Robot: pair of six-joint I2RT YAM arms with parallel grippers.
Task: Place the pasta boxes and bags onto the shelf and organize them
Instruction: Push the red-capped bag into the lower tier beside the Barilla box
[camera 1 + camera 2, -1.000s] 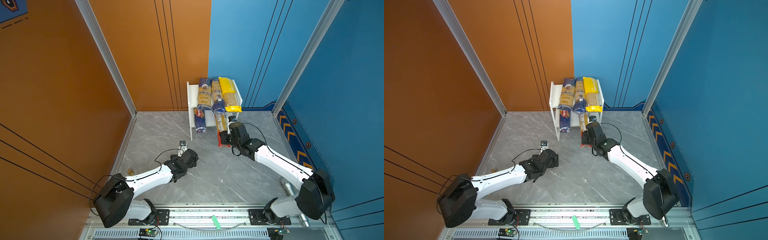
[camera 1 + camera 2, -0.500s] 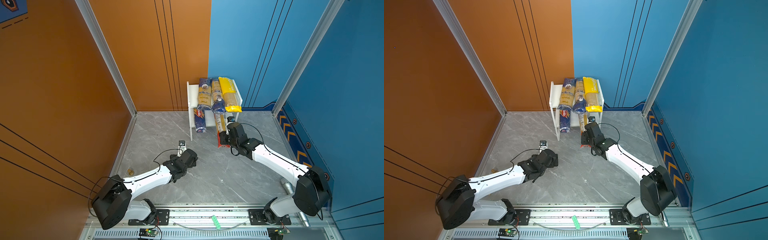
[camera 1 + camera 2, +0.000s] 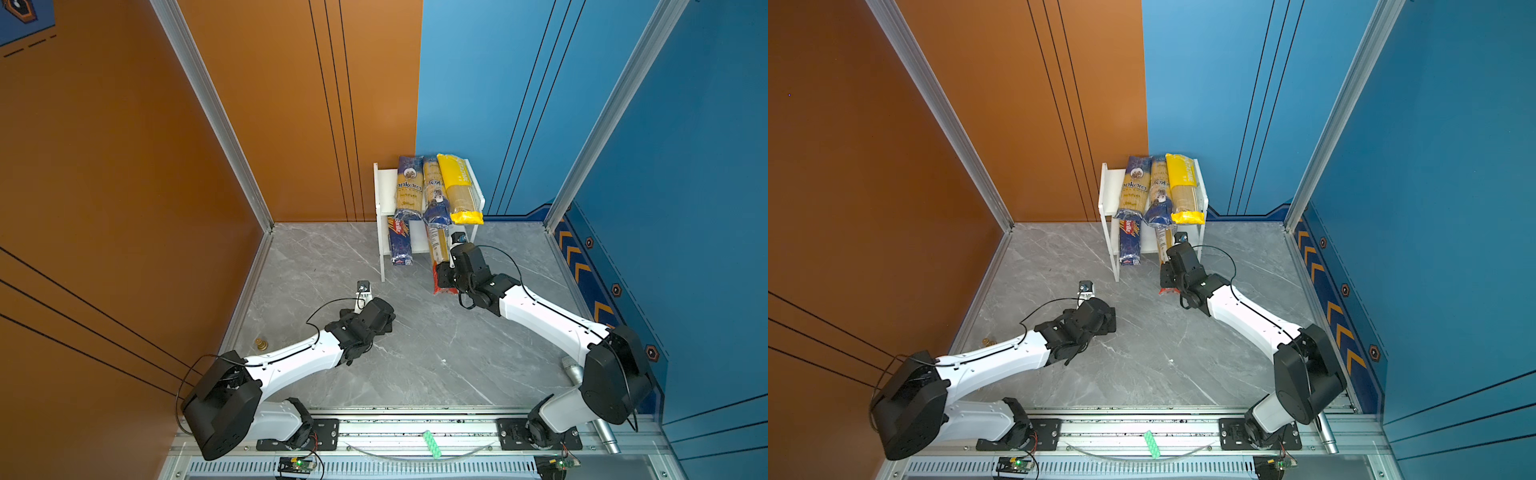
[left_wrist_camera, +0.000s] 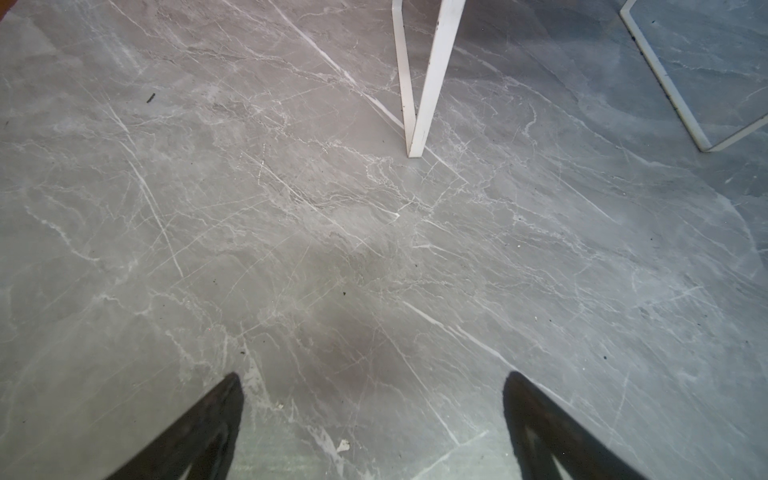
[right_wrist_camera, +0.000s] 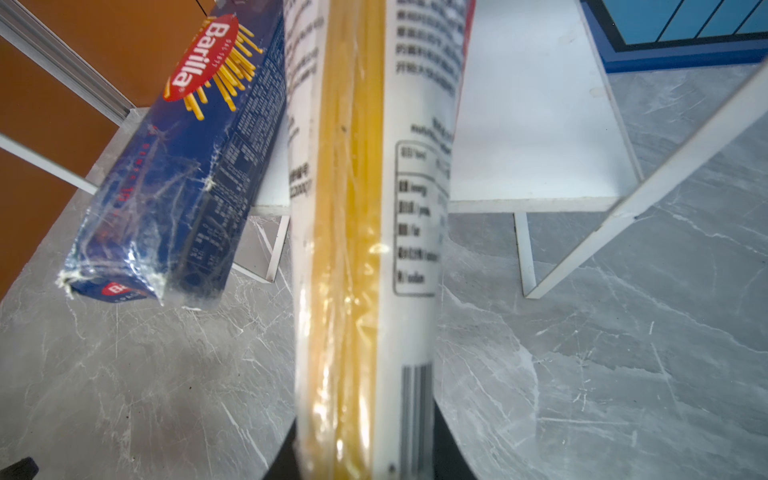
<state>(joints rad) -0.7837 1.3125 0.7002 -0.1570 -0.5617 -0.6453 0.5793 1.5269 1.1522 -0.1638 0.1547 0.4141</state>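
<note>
Right gripper [image 3: 445, 270] clamps the long clear red-ended plastic spaghetti pack [image 5: 361, 208];
the pack's far end reaches over the lower board of the small white two-tier shelf [image 3: 380, 199]; left gripper [image 4: 372, 380] stands wide open, empty.

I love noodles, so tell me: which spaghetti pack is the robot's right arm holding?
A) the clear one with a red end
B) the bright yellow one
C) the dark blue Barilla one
A: the clear pack sticks out from the right jaws, while the Barilla pack and the yellow pack lie on the shelf.
</note>
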